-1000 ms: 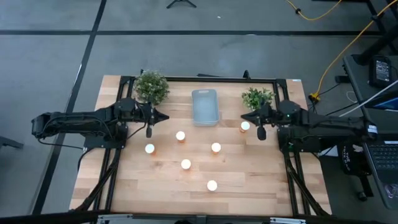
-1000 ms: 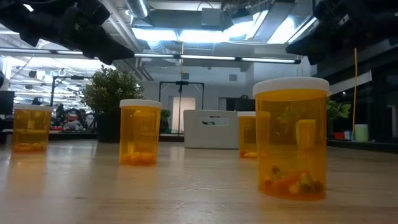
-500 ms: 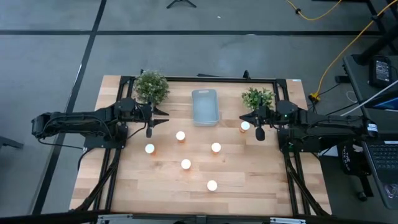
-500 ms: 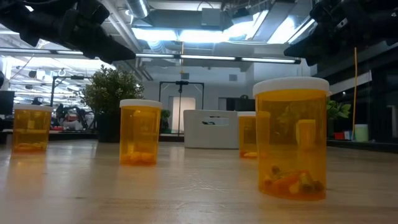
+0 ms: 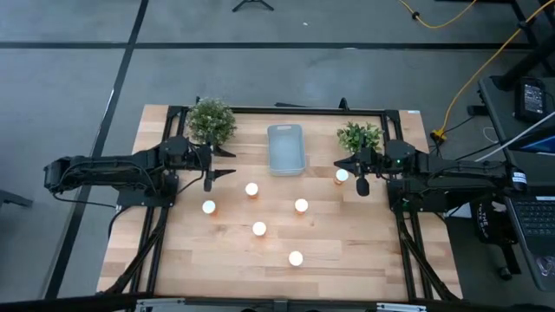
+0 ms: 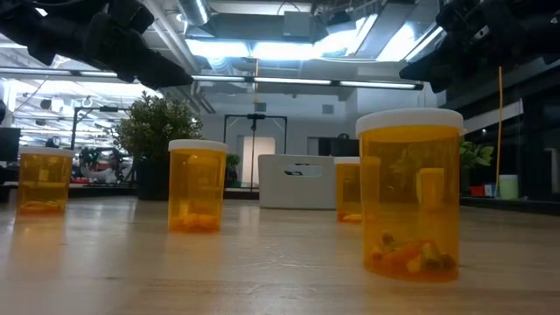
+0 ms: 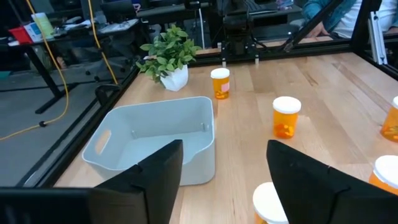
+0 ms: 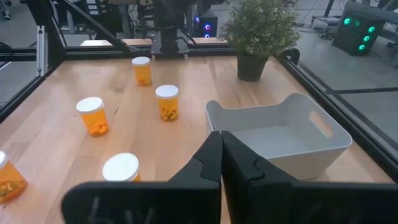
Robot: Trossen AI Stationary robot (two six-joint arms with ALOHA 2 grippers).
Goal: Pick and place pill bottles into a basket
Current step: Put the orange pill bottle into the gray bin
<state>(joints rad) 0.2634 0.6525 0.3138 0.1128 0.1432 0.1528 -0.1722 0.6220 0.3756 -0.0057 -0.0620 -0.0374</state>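
Observation:
Several orange pill bottles with white caps stand upright on their bases on the wooden table, among them one (image 5: 251,189) near my left gripper and one (image 5: 342,175) just below my right gripper. The pale basket (image 5: 285,148) sits at the far middle of the table. My left gripper (image 5: 232,162) hovers left of the basket, open, with nothing between its fingers (image 7: 158,171). My right gripper (image 5: 337,165) hovers right of the basket, shut and holding nothing (image 8: 221,134).
Two potted plants (image 5: 211,121) (image 5: 359,135) stand at the far corners beside the basket. A black frame (image 5: 156,243) runs along the table's sides. More bottles (image 5: 258,228) (image 5: 295,257) are spread over the table's middle and near part.
My left gripper has opened, its fingers spreading apart while the arm stays where it was. The right arm and all the bottles have kept still.

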